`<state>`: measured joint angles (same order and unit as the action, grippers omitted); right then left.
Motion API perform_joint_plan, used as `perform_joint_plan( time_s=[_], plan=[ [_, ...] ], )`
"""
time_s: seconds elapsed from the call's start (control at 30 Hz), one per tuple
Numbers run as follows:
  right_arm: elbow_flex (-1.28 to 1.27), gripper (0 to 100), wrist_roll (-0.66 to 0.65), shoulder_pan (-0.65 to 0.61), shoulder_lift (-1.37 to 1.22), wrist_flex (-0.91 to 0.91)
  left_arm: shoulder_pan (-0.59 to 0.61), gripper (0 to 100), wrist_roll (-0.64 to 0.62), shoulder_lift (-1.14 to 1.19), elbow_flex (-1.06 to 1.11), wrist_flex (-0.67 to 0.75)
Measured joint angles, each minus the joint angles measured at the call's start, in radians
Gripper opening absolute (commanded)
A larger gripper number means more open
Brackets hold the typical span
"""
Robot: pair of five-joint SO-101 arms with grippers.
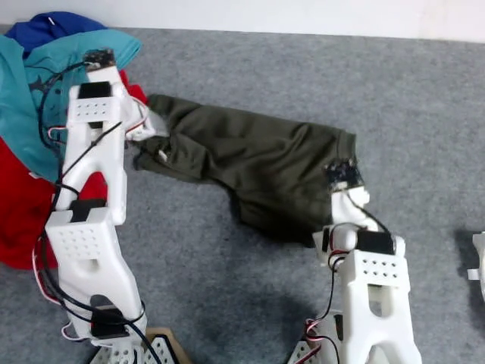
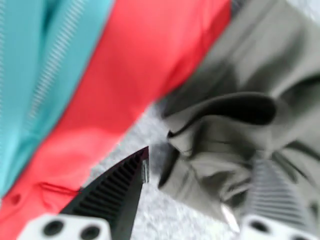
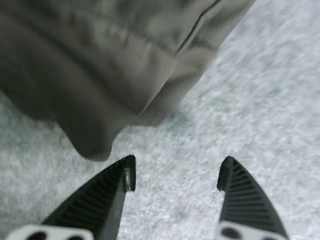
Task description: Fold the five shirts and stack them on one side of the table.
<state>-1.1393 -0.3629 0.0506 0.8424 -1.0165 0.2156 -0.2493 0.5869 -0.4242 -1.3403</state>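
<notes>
An olive green shirt [image 1: 258,163] lies crumpled across the middle of the grey table surface [image 1: 424,114]. My left gripper [image 1: 151,138] sits at the shirt's left end. In the left wrist view it [image 2: 202,165] is open, with a bunched fold of the olive shirt [image 2: 220,135] between its fingers. My right gripper [image 1: 342,173] hovers at the shirt's right edge. In the right wrist view it [image 3: 179,167] is open over bare surface, with the olive shirt's hem [image 3: 115,85] just beyond the fingertips.
A pile of shirts lies at the left: a blue one [image 1: 49,26] at the back, a teal one [image 1: 26,98] and a red one [image 1: 23,212], partly under the left arm. A white object [image 1: 477,262] pokes in at the right edge.
</notes>
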Motion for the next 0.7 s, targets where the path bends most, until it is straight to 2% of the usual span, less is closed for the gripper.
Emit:
perform_joint_plan(
  time_s=[0.17,0.3,0.37,0.57,0.7],
  plan=[
    [0.097,25.9,0.092,0.0,0.0,0.0,-0.008,27,0.0,0.0,0.0,-0.077],
    [0.141,14.5,0.176,0.0,0.0,0.0,-0.005,8,0.0,0.0,0.0,-0.114],
    [0.144,9.4,0.204,0.0,0.0,0.0,0.014,2,0.002,0.0,0.0,-0.117],
    [0.144,7.4,0.216,0.0,0.0,0.0,0.068,1,0.002,0.0,0.0,-0.12],
    [0.144,7.7,0.216,0.0,0.0,0.0,0.068,1,0.086,0.0,-0.025,-0.152]
  ],
)
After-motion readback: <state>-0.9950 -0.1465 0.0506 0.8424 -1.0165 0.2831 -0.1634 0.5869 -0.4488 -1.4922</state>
